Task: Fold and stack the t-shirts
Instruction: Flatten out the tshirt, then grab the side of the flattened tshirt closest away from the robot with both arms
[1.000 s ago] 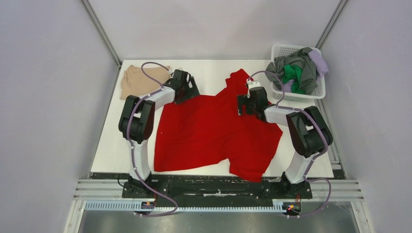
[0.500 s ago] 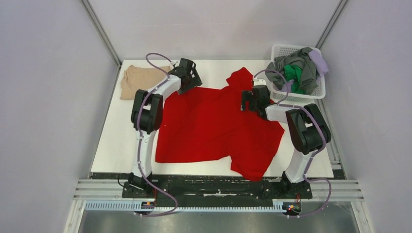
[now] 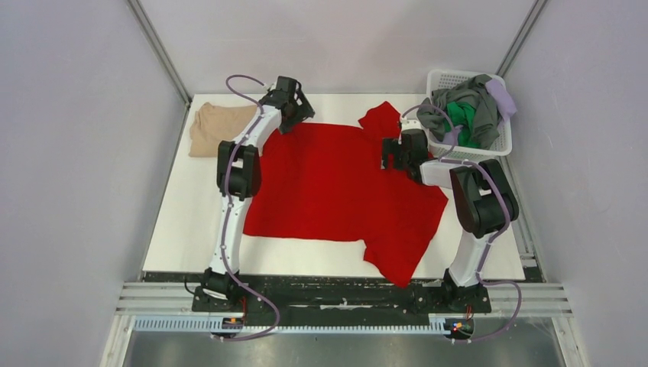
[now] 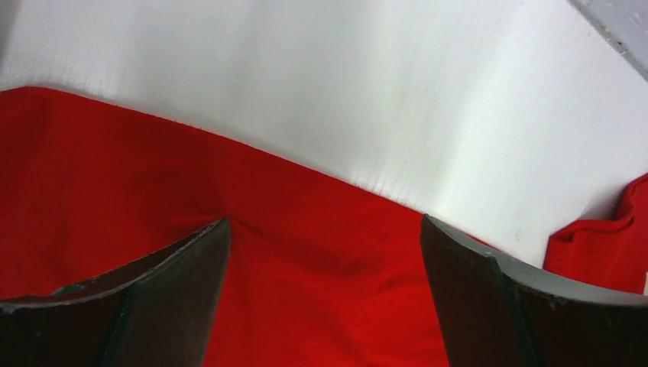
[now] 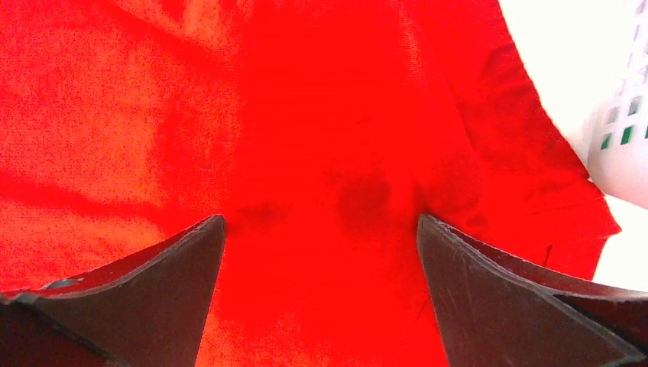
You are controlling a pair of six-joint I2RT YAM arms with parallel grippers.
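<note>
Basket (image 3: 481, 153) holds perhaps three crumpled shirts (image 3: 461, 115); left fingers (image 4: 168, 298), right fingers (image 5: 497, 298) gape over red shirt (image 3: 328, 183).

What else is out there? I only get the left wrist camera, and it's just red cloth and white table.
Observer: A beige cloth t-shirt lies at the white table's far left corner.
Operator: Any more shirts?
Observer: A white plastic mesh basket at the far right holds grey, green and lavender cloth.
Operator: Where's the other gripper?
Observer: The right gripper, open, is over the large bright red cloth t-shirt near its far right sleeve.
</note>
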